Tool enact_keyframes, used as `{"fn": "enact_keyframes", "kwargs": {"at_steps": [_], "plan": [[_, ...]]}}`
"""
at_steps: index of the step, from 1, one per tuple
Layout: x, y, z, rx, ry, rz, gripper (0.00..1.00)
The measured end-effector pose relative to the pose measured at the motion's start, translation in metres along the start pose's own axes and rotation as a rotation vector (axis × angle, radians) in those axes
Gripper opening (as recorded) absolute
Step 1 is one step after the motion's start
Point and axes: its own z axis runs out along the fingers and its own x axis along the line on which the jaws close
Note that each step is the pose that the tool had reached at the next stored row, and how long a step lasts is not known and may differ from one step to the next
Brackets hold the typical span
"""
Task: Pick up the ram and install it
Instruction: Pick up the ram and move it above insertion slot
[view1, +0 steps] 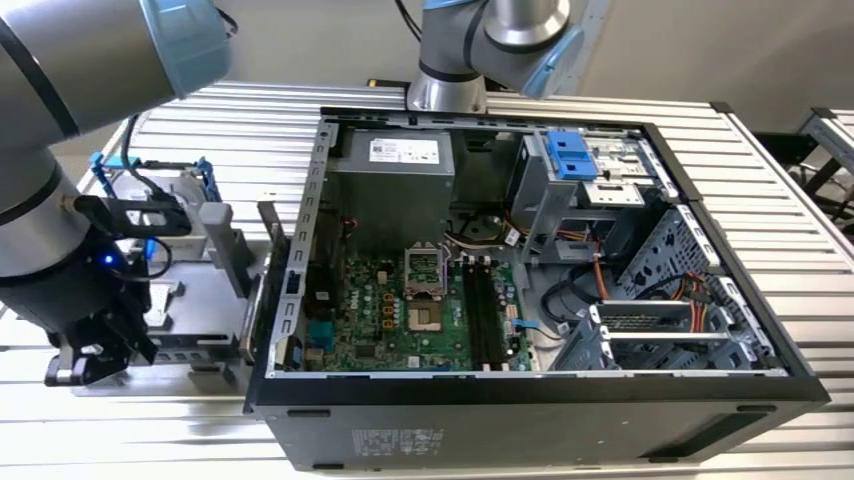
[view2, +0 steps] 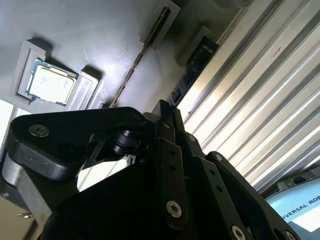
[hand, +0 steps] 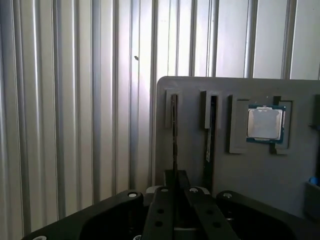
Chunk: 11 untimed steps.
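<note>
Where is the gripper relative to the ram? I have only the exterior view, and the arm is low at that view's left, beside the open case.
Observer: In the first wrist view the gripper is lined up with the ram, around the middle of its length. I cannot tell whether they touch.
Operator: How is the ram lying?
Observer: It stands on edge in a narrow slot of a gray holder.
Operator: Anything else in that holder?
Observer: A square processor chip lies flat in a recess, two slots over from the ram.
</note>
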Motion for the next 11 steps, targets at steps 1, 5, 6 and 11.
{"fn": "enact_keyframes", "kwargs": {"at_steps": [1,5,6,11], "plan": [[0.0,0.0,-0.0025,0.0,-0.0001,0.0,0.0],[0.0,0.0,-0.0131,0.0,0.0,0.0,0.0],[0.0001,0.0,-0.0161,0.0,0.0,0.0,0.0],[0.0001,-0.0001,-0.0312,0.0,0.0,-0.001,0.0]]}}
